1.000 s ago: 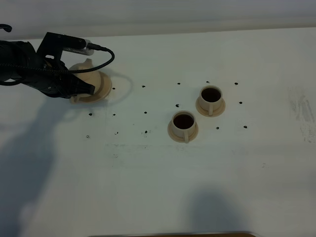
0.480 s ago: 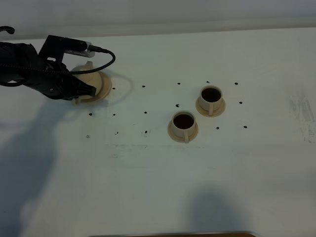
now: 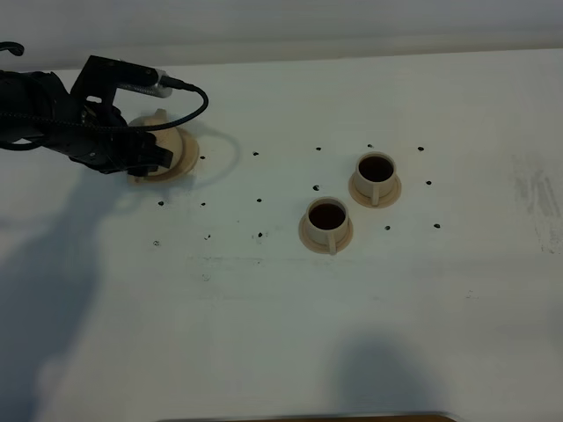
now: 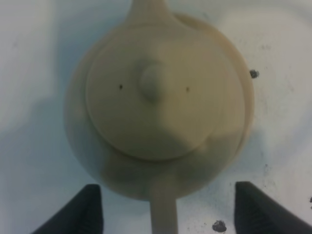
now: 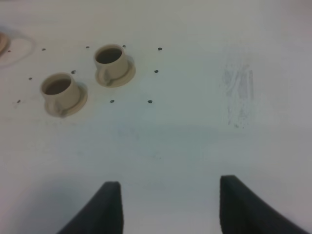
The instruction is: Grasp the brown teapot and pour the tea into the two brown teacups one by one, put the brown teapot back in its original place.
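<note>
In the exterior high view, the brown teapot point(image 3: 167, 145) is seen at the far left of the white table point(image 3: 290, 316), seated on a wider flat saucer point(image 3: 180, 169), and it is largely covered by the left gripper point(image 3: 151, 154) and its black arm. The two brown teacups point(image 3: 327, 224) are placed right of centre, well apart from the teapot; the nearer cup is set just beside the farther cup point(image 3: 377, 177), and dark liquid is visible in both. Small dark dots are scattered over the table between pot and cups. In the left wrist view, the teapot point(image 4: 158, 102) is shown from above, with its knobbed lid point(image 4: 152, 80) centred, its spout directed away from the camera and its loop handle point(image 4: 163, 207) directed toward it. The two dark fingers point(image 4: 83, 212) of the left gripper point(image 4: 168, 212) are spread wide, one on each side of the handle, and neither is touching it. In the right wrist view, the right gripper point(image 5: 168, 207) is held above bare table with its fingers parted wide and nothing between them; both cups point(image 5: 59, 92) are visible well apart from it, each on its own small saucer base, and a faint scuff mark point(image 5: 239, 97) is seen on the surface.
</note>
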Tool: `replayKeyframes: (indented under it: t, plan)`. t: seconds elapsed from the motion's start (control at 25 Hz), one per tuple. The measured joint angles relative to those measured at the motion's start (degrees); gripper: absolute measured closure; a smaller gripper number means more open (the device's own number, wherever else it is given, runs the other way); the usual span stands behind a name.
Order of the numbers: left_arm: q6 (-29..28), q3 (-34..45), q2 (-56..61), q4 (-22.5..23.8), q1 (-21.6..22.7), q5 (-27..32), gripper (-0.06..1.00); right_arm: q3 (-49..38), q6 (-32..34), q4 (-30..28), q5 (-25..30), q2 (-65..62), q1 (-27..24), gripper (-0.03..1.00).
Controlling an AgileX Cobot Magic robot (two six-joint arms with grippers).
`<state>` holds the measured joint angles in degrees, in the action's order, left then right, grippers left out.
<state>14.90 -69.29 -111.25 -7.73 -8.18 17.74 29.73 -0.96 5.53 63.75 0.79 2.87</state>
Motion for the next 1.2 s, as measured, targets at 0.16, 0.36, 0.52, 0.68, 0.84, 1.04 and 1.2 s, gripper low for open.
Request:
replayKeyframes:
  t: [0.16, 0.36, 0.52, 0.68, 0.84, 1.04, 1.2]
  plan:
    - [-0.1, 0.0, 3.4, 0.2, 0.0, 0.3, 0.28, 0.0, 0.0, 0.0, 0.0, 0.0, 0.0, 0.53]
    - [-0.9, -0.1, 9.3, 1.9, 1.0, 1.4, 0.33, 0.0, 0.0, 0.0, 0.0, 0.0, 0.0, 0.53]
    - [-1.3, -0.1, 13.1, 2.8, 4.9, 5.0, 0.37, 0.0, 0.0, 0.0, 0.0, 0.0, 0.0, 0.53]
    - [-1.4, -0.1, 16.5, 3.8, 9.2, 8.3, 0.37, 0.0, 0.0, 0.0, 0.0, 0.0, 0.0, 0.53]
    - [-2.2, 0.6, 20.8, 4.1, 13.5, 11.6, 0.37, 0.0, 0.0, 0.0, 0.0, 0.0, 0.0, 0.53]
    - [-2.3, 6.3, 29.2, 4.2, 19.7, 11.5, 0.38, 0.0, 0.0, 0.0, 0.0, 0.0, 0.0, 0.53]
    - [-2.7, 11.5, 37.6, 3.8, 24.5, 11.1, 0.40, 0.0, 0.0, 0.0, 0.0, 0.0, 0.0, 0.53]
